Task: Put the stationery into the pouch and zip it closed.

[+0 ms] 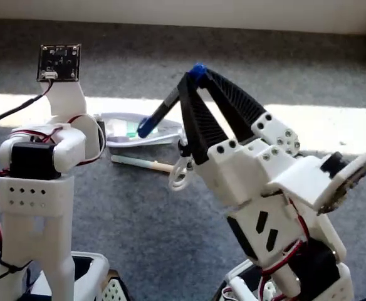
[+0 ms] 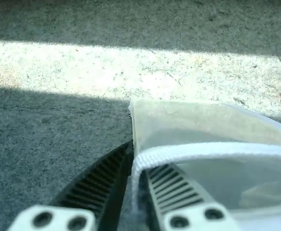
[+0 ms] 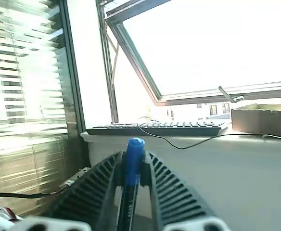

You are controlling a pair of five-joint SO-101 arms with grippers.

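The raised right gripper [image 1: 193,74] pinches a blue pen [image 1: 160,115] slanting down toward the clear pouch [image 1: 146,133], whose white edge the left gripper [image 2: 133,161] nips tight.

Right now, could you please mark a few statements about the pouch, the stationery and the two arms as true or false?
1. The right jaws hold a blue pen up off the carpet. True.
2. The left jaws are open and clear of the pouch. False: they are shut on the pouch's edge.
3. A pale green pencil lies on the carpet beside the pouch. True.
4. All the stationery is already inside the pouch. False: the blue pen is in the right jaws and the pale green pencil lies outside on the carpet.
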